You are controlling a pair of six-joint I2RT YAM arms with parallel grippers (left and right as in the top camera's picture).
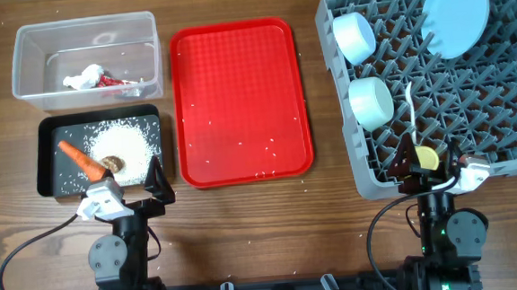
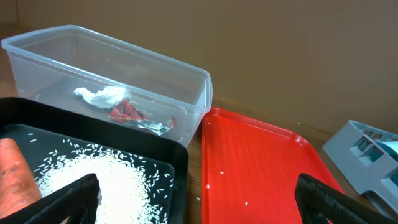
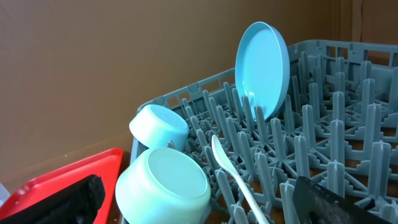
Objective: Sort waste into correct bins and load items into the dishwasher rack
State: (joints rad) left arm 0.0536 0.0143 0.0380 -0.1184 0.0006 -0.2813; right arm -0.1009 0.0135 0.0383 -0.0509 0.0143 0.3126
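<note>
Twice over, grips nothing: holds left pincer (image 1: 133,180) spread wide above near edge of black tray (image 1: 49,180), with carrot (image 1: 79,159), rice (image 1: 125,140) and brown scrap (image 1: 111,162) lying inside; holds right pincer (image 3: 199,202) spread wide at near rim of rack (image 1: 510,139), just beside yellow cup (image 1: 428,159). Has plate (image 1: 455,11), blue bowl (image 1: 353,37), pale green bowl (image 1: 371,102) and spoon (image 1: 410,104) among rack pegs, tissue (image 1: 84,79) and wrapper (image 1: 109,81) in clear tub (image 1: 28,60).

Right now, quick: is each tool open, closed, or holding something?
Left tool: open, holding nothing.
Right tool: open, holding nothing.
</note>
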